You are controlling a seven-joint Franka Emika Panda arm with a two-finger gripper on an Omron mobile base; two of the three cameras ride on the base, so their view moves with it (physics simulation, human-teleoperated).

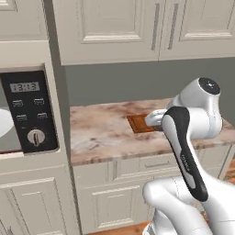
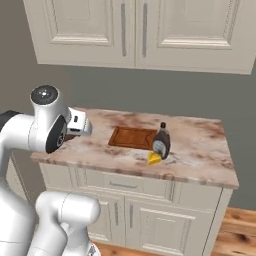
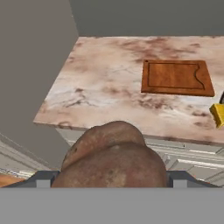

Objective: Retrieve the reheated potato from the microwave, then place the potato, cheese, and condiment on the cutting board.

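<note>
A: What is nearest, in the hand view?

B: The potato (image 3: pixel 111 155). It sits right at the pincer (image 3: pixel 109 177), large and brown, and hides the two tips. I judge that the pincer is pinching the potato, with the jaws standing wide because the potato is a thick thing.

A: Why is it held there, out in front of the tabletop?

B: I think it is being carried toward the cutting board (image 3: pixel 176 78). The potato hangs before the front edge of the tabletop (image 3: pixel 105 83), closer to the left front corner, and it is not yet over the marble.

A: And further on?

B: The board lies flat in the middle of the tabletop, a little toward the back edge, and nothing is on it. The cheese (image 2: pixel 154 158) is near the front edge, just in front of the board's right part. The bottle (image 2: pixel 161 140) stands upright directly behind the cheese, at the board's right end; whether they touch I cannot tell.

A: Is there open room for the way?

B: Yes, the left half of the tabletop is bare. The wall panel on the left side should be kept away from. The microwave (image 1: pixel 28 112) is far to the left.
</note>
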